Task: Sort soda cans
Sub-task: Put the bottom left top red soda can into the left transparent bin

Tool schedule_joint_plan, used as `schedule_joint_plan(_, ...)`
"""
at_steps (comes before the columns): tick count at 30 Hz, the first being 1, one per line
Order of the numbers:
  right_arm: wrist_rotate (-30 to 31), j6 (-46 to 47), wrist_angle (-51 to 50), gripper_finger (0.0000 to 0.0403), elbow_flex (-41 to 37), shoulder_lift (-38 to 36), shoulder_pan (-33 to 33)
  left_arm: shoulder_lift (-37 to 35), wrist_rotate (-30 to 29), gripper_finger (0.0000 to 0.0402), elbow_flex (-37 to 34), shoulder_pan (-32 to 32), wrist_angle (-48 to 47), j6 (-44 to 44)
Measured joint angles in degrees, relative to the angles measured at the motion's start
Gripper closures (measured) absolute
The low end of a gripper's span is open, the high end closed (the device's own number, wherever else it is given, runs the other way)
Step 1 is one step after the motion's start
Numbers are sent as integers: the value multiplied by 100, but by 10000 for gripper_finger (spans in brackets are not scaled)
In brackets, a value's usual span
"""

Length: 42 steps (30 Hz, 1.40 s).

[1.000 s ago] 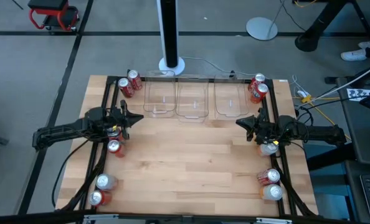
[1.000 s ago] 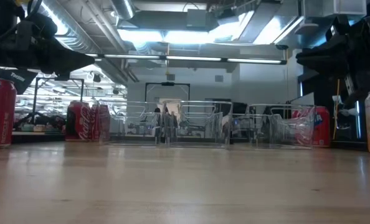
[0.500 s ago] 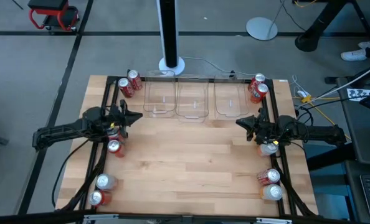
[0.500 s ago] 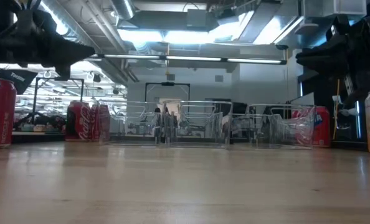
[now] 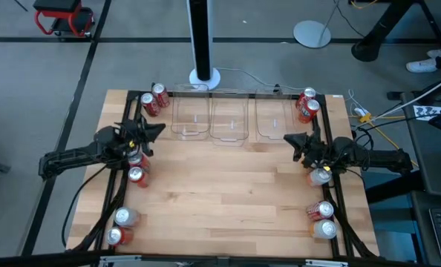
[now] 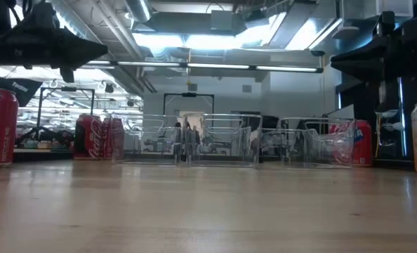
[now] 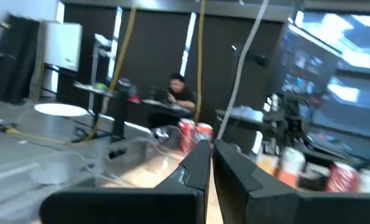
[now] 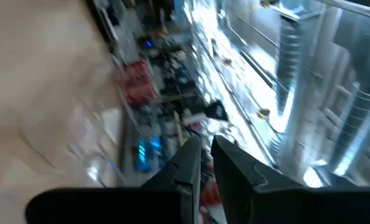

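Sorting has not begun: the three bins (image 5: 209, 119) sit empty, every can (image 5: 136, 175) rings the worktop (image 5: 228, 200), and both tools, left (image 5: 158, 127) and right (image 5: 288, 139), hang pinched together, holding nothing.

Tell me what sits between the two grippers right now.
Nothing: in the high view, only bare wood table lies between the left gripper and the right gripper. The three clear bins sit farther back.

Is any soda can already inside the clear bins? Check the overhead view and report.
No. All three clear bins show only bare plastic, while the soda cans stand in clusters along the table's side edges.
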Motion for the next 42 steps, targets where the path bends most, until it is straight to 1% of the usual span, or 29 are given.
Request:
schedule_joint_plan(3, 345, -214, 163, 356, -2, 0, -2, 153, -260, 389, 126, 0, -40, 31)
schedule_joint_plan(5, 470, -352, 217, 356, -2, 0, -2, 339, -473, 389, 236, 0, -39, 172)
schedule_joint_plan(10, 555, -539, 271, 356, -2, 0, -2, 1029, -1196, 389, 723, 28, -57, 465)
schedule_joint_plan(13, 555, -557, 356, 356, -2, 0, -2, 1504, -1378, 389, 1103, 156, -48, 707)
schedule_joint_plan(17, 555, -561, 540, 356, -2, 0, -2, 2174, -1466, 389, 1557, 400, -93, 905)
schedule_joint_plan(21, 580, -703, 778, 356, -2, 0, -2, 2792, -1475, 389, 2101, 726, -374, 1015)
schedule_joint_plan(24, 671, -809, 1049, 356, -2, 0, -2, 3215, -1477, 389, 2564, 983, -790, 1010)
schedule_joint_plan(30, 695, -1169, 1609, 356, -2, -2, -2, 3940, -1475, 389, 3647, 1526, -2057, 929)
schedule_joint_plan(33, 695, -1228, 1588, 356, -2, -2, -2, 4248, -1473, 389, 4192, 1799, -2661, 904)
schedule_joint_plan(36, 705, -1263, 1344, 356, -2, -2, -2, 4501, -1475, 389, 4680, 2064, -3155, 911)
schedule_joint_plan(39, 751, -1272, 1209, 356, -2, 0, -2, 4705, -1471, 389, 5062, 2354, -3410, 1110)
schedule_joint_plan(42, 749, -1305, 1164, 356, -2, 0, -2, 4839, -1473, 389, 5284, 2603, -3508, 1146)
